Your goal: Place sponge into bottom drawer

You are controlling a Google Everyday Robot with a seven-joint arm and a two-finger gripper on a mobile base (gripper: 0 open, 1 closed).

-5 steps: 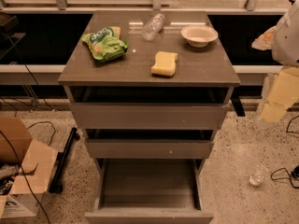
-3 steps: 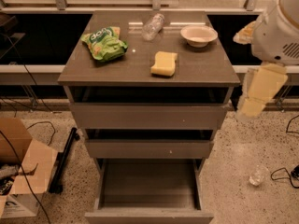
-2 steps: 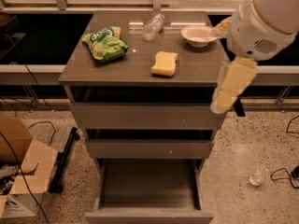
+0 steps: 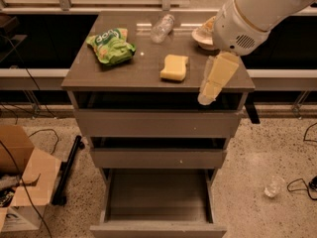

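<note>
Open bottom drawer [image 4: 158, 229] (gripper [image 4: 206, 97] near sponge [image 4: 174, 67])

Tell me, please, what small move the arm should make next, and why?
Probably shift the claw left toward the pale yellow foam sponge: it hangs to the sponge's right, near the front edge of the cabinet top, the sponge lies ungrasped, and the grey-brown bottom drawer stands open.

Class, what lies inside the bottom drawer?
The bottom drawer shows only bare floor; its back hides under the drawer above. The sponge lies on the cabinet top, gripper right of it.
</note>
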